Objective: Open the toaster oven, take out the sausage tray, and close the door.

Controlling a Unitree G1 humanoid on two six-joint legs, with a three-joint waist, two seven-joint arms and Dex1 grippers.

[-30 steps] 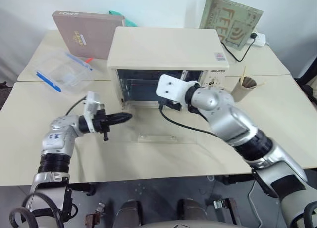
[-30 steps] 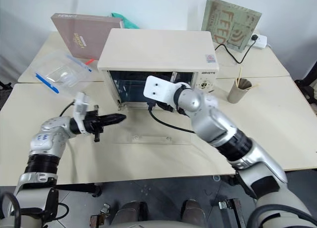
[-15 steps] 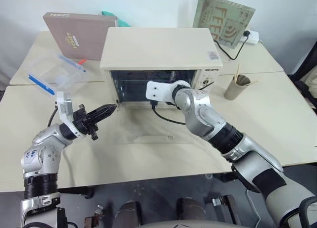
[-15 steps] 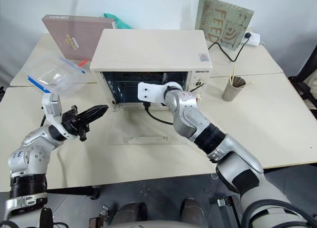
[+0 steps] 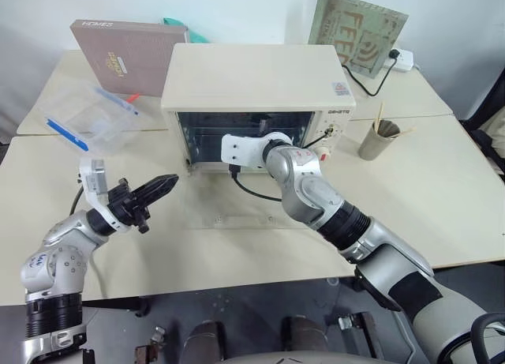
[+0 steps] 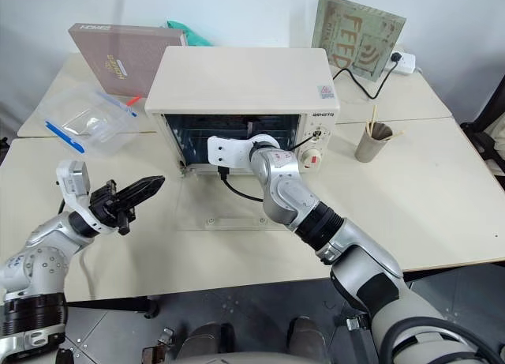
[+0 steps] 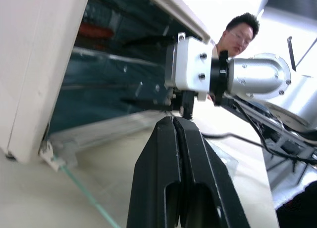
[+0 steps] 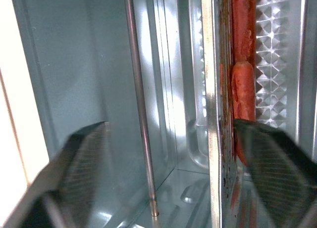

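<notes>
1. Clearly, the cream-white boxy toaster oven (image 5: 259, 88) stands at the back of the pale tabletop (image 5: 442, 182), its glass door (image 5: 237, 210) folded down flat in front of the cavity.
2. The right arm stretches forward, elbow extended, its wrist at the oven mouth and the right gripper (image 8: 163, 159) inside the cavity.
3. Its fingers (image 8: 74, 173) are spread apart; one lies beside the shallow silver metal sausage tray (image 8: 262, 65) with the ridged base, whose rim (image 8: 214, 114) sits between the two fingers without a visible pinch.
4. Red sausages (image 8: 242, 84) lie on that tray, which is inside the oven.
5. The left arm is bent at the robot's left, and the left gripper (image 5: 162, 184) hovers above the tabletop, pointing toward the oven, fingers pressed together and empty.
</notes>
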